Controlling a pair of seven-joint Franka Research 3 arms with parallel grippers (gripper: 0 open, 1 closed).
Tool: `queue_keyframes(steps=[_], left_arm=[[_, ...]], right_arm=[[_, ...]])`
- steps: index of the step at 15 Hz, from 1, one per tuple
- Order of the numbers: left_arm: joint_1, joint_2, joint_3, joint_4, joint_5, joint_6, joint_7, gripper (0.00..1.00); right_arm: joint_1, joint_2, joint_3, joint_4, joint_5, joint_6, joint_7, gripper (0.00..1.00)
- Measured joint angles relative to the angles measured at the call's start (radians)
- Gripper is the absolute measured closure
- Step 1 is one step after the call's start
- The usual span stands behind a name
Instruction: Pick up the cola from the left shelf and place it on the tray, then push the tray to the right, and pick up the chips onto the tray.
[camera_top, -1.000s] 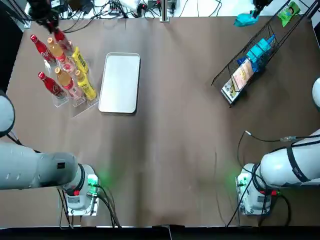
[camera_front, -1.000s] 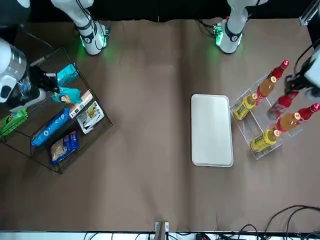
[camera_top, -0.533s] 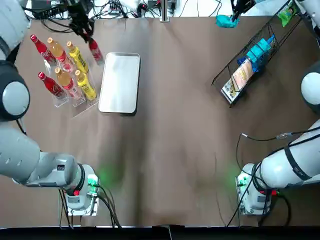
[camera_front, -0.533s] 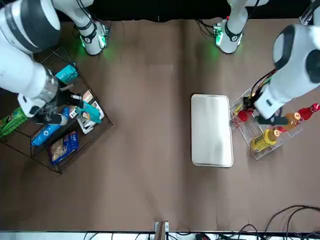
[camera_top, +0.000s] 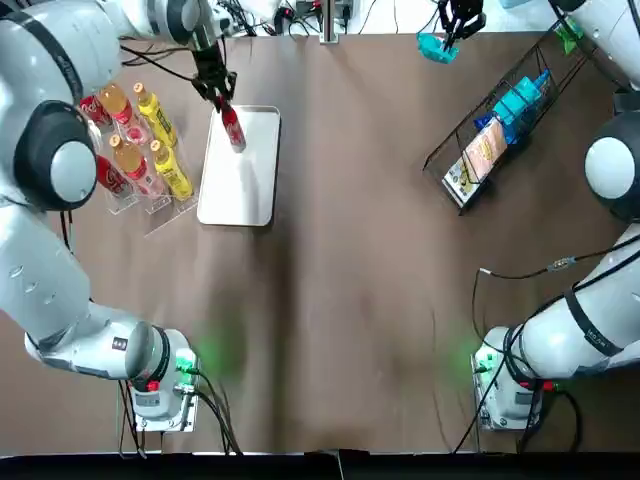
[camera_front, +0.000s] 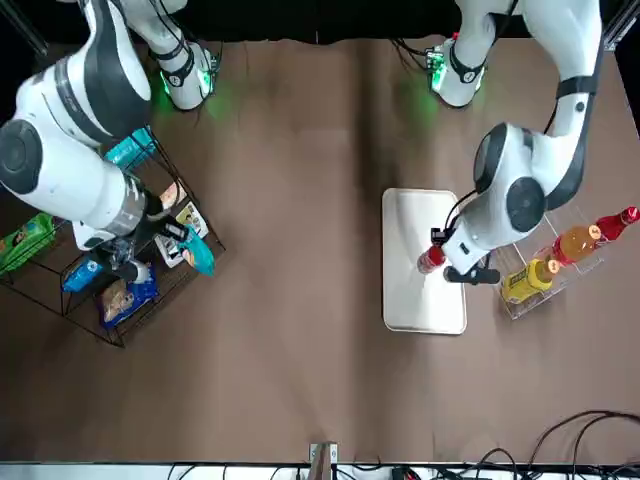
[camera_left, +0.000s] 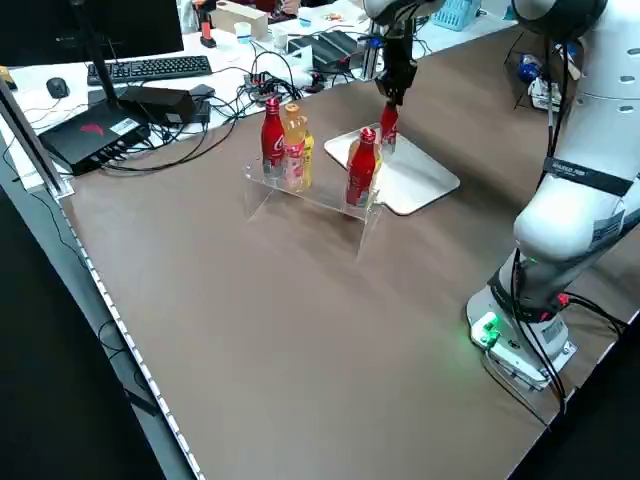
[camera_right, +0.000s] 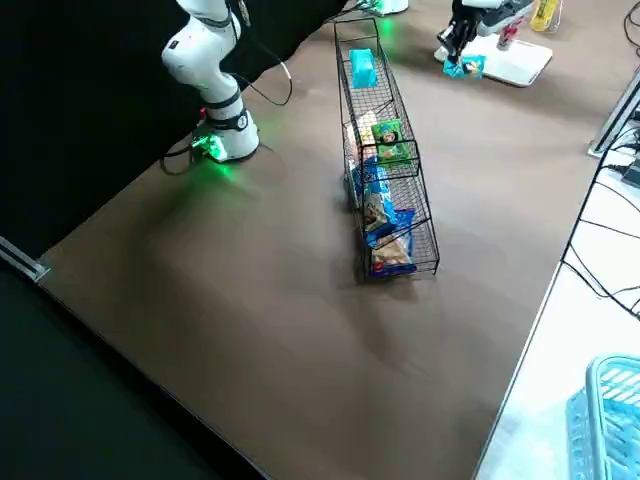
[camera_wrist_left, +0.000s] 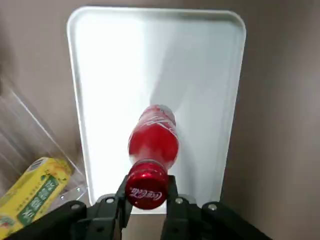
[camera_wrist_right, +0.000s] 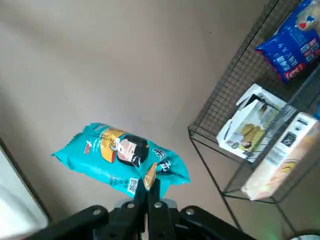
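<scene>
The brown desk (camera_top: 350, 250) carries the wire rack (camera_top: 500, 110) on my right, and on my left the white tray (camera_top: 245, 180) with the clear bottle shelf (camera_top: 150, 215) just beside it. The change is in the cola (camera_top: 233, 130): half a second ago it was hanging between the shelf and the far corner of the tray, and now it is over the far part of the tray, a little tilted. My left hand (camera_wrist_left: 147, 192) is clamped on its neck under the red cap; I cannot tell if its base already touches the tray. I judge the first step nearly done: only to set it down and let go, then to push the tray. The chips (camera_wrist_right: 120, 155), a teal bag, have come further out from the rack, over the far edge of the desk and well apart from the tray. My right hand (camera_wrist_right: 150, 192) pinches the edge of the bag, so it must wait there.
</scene>
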Motion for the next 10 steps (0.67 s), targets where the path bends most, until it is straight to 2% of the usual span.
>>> queue_keyframes(steps=[3,8,10], left_arm=[[-0.01,0.028,-0.001,0.0,0.056,0.008,-0.053,0.69],[-0.014,0.029,-0.001,0.013,0.061,0.013,-0.077,0.25],[0.011,0.012,0.008,0.033,0.064,0.01,-0.069,0.07]], right_arm=[[0.014,0.015,0.0,0.0,0.025,0.021,0.068,0.96],[0.076,0.026,0.0,0.0,0.034,0.049,0.104,0.96],[0.099,0.037,0.0,-0.007,0.035,0.088,0.105,0.96]])
